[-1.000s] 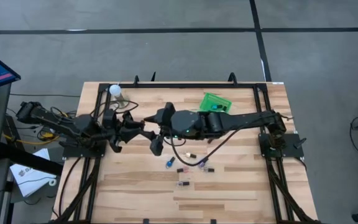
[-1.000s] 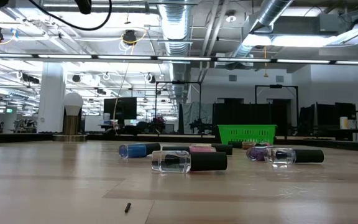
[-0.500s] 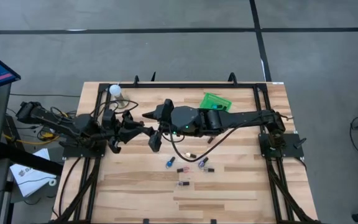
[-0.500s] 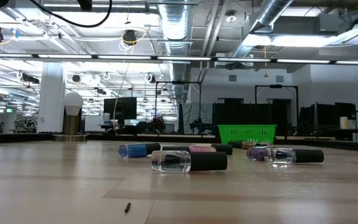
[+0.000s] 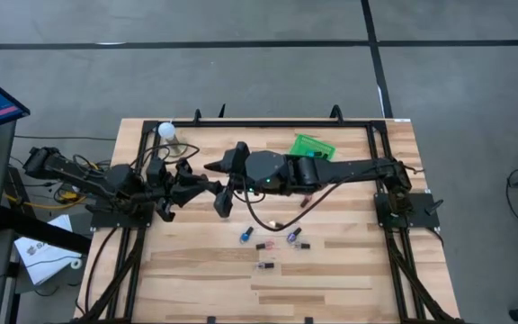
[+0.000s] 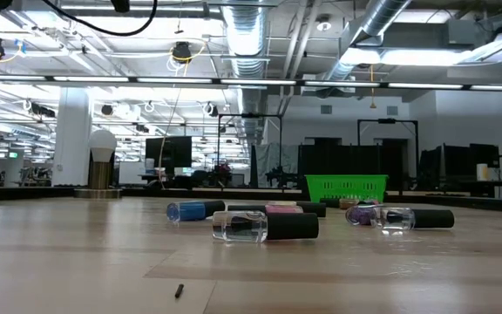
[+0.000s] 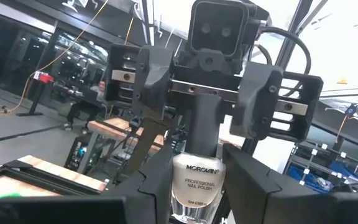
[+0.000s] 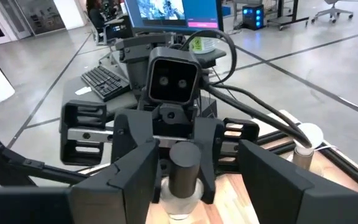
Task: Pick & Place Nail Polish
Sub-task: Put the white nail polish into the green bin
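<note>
a grey workshop floor is surrounding the pale wooden bench, and the low view is looking past it into a brightly lit hall of ducts and lights. going from the left, a white ball-topped stand is standing at the far left corner. next, the left gripper is hanging in the air above the left-centre of the bench, its fingers clamping the glass body of a clear nail polish bottle whose dark cap is pointing toward the other arm. meeting it head-on, the right gripper is reaching in over that cap, its fingers standing on either side of the cap with daylight showing, so it is looking open and not gripping yet; this is reading as a handover between the arms in mid-air. further right, a green basket is sitting near the far edge, partly under the right arm, and a dark-capped bottle is showing inside it from above. toward the front, the remaining nail polish bottles are lying on their sides in a loose scatter, a blue one and a clear one among them. judging by this, most of the placing is still waiting: one bottle is in transit, several are lying unpicked.
</note>
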